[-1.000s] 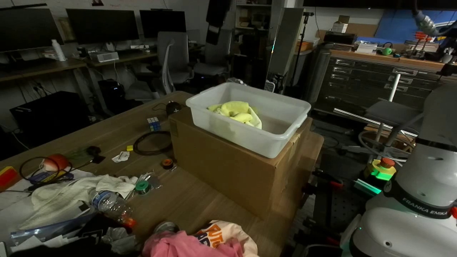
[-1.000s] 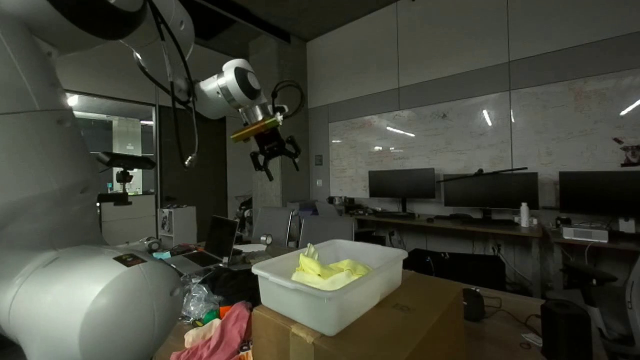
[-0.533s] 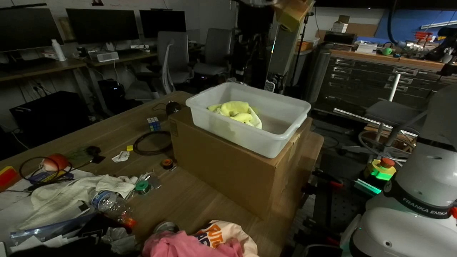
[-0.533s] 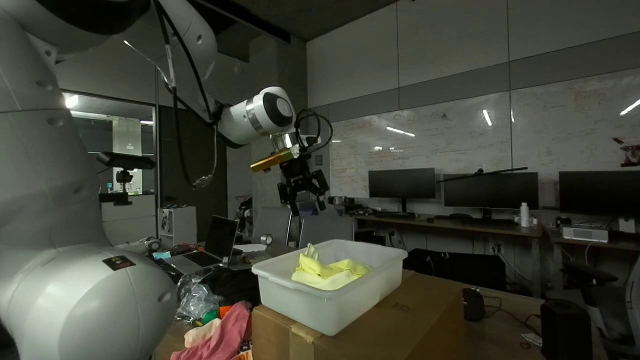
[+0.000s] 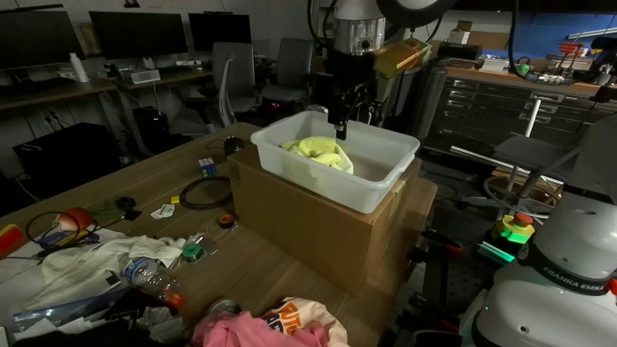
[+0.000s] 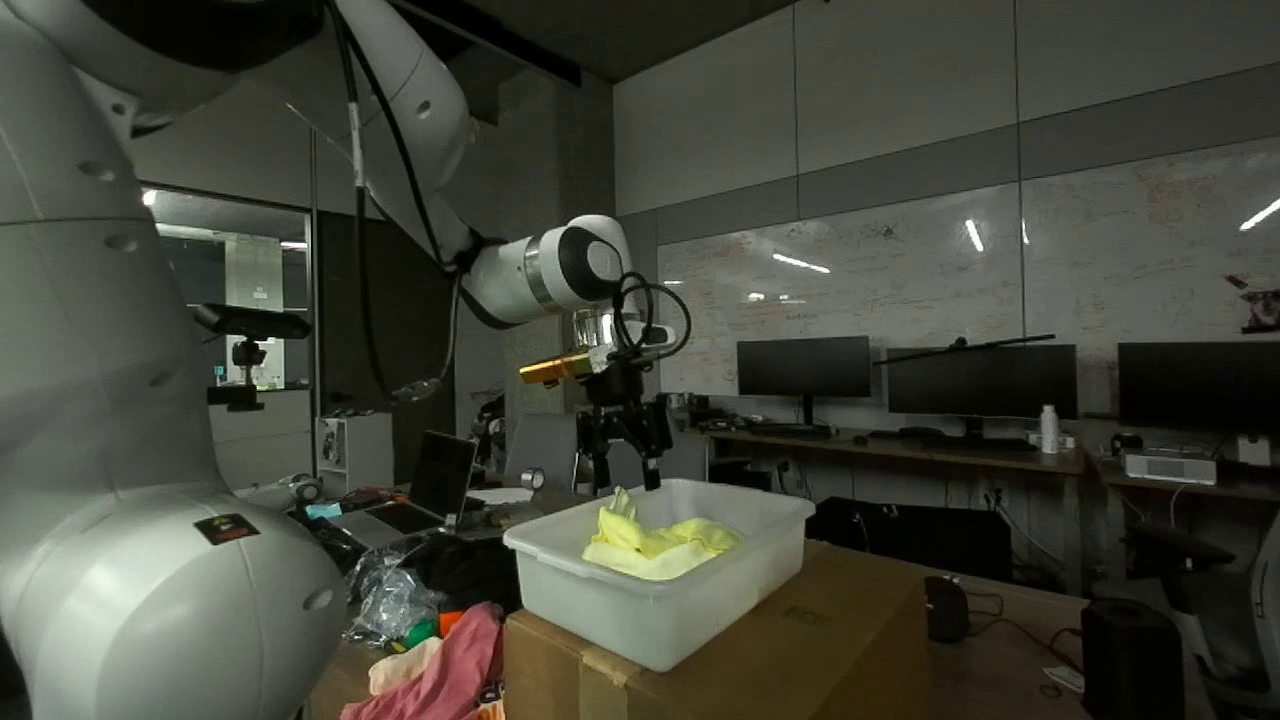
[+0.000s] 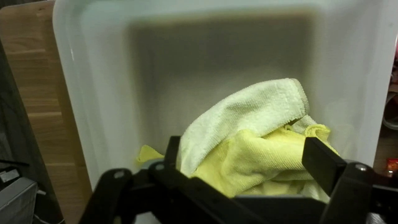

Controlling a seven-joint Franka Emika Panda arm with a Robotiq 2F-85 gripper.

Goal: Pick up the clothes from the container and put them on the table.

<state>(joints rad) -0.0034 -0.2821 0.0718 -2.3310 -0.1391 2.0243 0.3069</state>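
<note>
1. tool (image 7: 244,151) is spread wide in the wrist view, presumably so the clothes (image 7: 255,144), seen between its jaws, can be straddled; nothing is held.
2. in an exterior view, the tool is pointed down just above the clothes, which are bunched in the container (image 6: 590,605).
3. in an exterior view, the container is raised on a cardboard box (image 5: 299,221) above the counter (image 5: 260,284), perhaps for easier reach.

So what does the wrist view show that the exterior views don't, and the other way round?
Only the wrist view looks straight down through the gripper, its fingers spread, and makes out the beige edge of the pale cloth. Only the exterior views show the robot arm and background monitors. Both show the white container, the yellow cloth inside and the open gripper.
</note>
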